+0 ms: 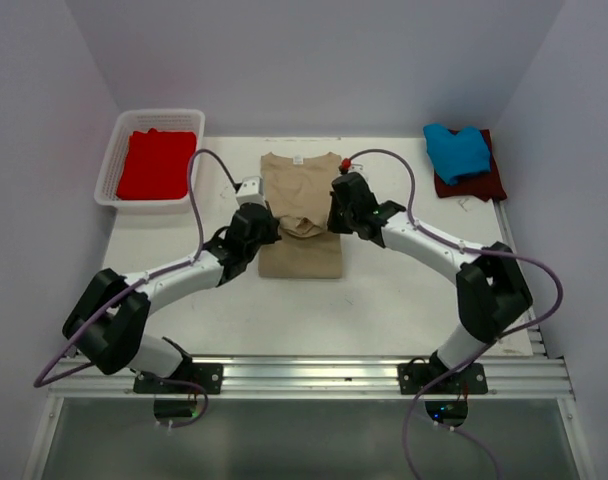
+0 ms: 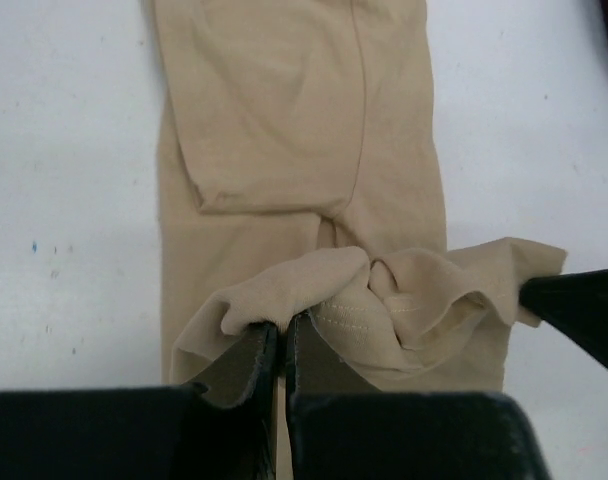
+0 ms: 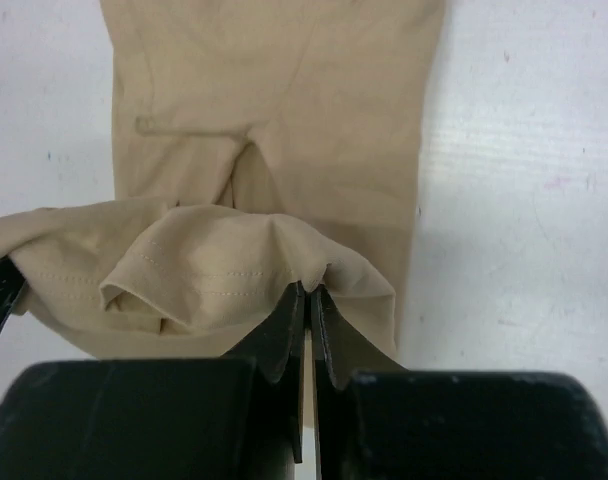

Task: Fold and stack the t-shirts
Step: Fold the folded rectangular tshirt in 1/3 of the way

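Near the centre of the table (image 1: 384, 290), the tan t-shirt (image 1: 302, 180) lies flat, its bunched edge clenched by the left gripper (image 2: 283, 335) at nine o'clock and the right gripper (image 3: 308, 300) at three o'clock.

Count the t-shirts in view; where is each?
4. The tan t-shirt lies mid-table, gripped by the left claw and right claw; the red t-shirt lies in the white basket, far left; the blue t-shirt lies atop the maroon t-shirt, far right. Others may hide underneath.

White lattice basket (image 1: 108, 172) stands on the far left corner of the white table (image 1: 384, 290), beside the left wall. Aluminium rail (image 1: 304, 372) spans the table's near edge.
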You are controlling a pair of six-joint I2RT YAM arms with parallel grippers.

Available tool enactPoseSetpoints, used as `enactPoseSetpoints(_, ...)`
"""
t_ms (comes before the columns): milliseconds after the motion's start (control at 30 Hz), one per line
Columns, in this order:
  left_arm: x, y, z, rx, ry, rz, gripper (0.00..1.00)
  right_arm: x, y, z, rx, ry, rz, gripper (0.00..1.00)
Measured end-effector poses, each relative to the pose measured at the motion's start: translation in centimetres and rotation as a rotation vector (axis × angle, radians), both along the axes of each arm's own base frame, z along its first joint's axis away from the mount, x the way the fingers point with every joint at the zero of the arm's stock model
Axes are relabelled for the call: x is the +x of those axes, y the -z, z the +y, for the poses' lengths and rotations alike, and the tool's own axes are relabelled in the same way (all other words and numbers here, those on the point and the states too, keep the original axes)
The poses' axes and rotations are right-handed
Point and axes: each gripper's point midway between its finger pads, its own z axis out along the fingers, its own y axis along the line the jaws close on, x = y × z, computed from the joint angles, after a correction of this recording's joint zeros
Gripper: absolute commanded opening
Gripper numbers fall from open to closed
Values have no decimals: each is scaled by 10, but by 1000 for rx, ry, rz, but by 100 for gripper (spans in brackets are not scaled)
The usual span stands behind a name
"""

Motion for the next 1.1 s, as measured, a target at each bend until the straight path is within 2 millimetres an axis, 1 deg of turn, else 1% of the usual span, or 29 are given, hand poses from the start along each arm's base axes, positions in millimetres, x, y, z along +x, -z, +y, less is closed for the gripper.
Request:
enactPoseSetpoints(33,10,-5,-3,-7,7,-9,0,9,1,0,-7,12,-3,2)
enactPoseSetpoints(67,21,-10,-6,-13,13,-17,26,19,3,1,-15,24,-5,31)
enactPoseSetpoints(100,31,-14,-7,-11,18,-28,52,31,4,0,-26,46,-8,43)
enactPoseSetpoints(133,44,-18,-7,-15,17,-39,79,43,6,0,-39,59,-12,53)
enactPoseSetpoints(167,57,-22,-5,-11,11,-50,100,56,8,0,-55,76,-18,62)
enactPoseSetpoints(200,72,-26,-3,-11,2,-56,100,70,8,0,-66,94,-23,79)
enactPoseSetpoints(267,102,-36,5,-17,-35,-55,100,93,7,-3,-85,128,-32,85)
enactPoseSetpoints(300,116,-44,9,-19,-50,-61,100,101,3,-6,-91,145,-45,90)
enactPoseSetpoints(333,126,-53,16,-20,-67,-72,100,104,-1,-10,-95,160,-55,91)
enactPoseSetpoints(400,135,-72,32,-22,-98,-100,100,103,-16,-22,-99,186,-86,93)
enactPoseSetpoints(467,128,-85,46,-28,-116,-125,100,95,-39,-33,-95,201,-127,93)
enactPoseSetpoints(600,94,-108,55,-61,-87,-167,100,72,-88,-49,-53,207,-221,93)
enactPoseSetpoints(633,88,-111,55,-67,-78,-170,100,66,-97,-52,-41,207,-236,93)
enactPoseSetpoints(700,75,-111,53,-79,-46,-159,100,54,-103,-57,-24,201,-249,93)
enactPoseSetpoints(733,69,-105,52,-81,-31,-140,100,47,-99,-57,-16,187,-240,93)
enactPoseSetpoints(767,62,-95,50,-82,-9,-111,100,39,-91,-57,-9,172,-222,93)
enactPoseSetpoints(833,45,-66,47,-78,34,-37,100,22,-64,-55,-2,128,-154,93)
enactPoseSetpoints(900,17,-25,48,-64,79,74,100,2,-28,-53,3,81,-63,93)
enactPoseSetpoints(933,0,-5,49,-58,100,131,100,-8,-14,-53,0,65,-22,92)
enactPoseSetpoints(1000,-33,28,53,-47,135,235,100,-31,17,-52,9,30,67,91)
enactPoseSetpoints(1033,-43,36,54,-51,150,258,100,-41,28,-52,17,15,105,91)
enactPoseSetpoints(1100,-64,46,53,-67,186,294,100,-58,40,-50,44,-9,159,89)
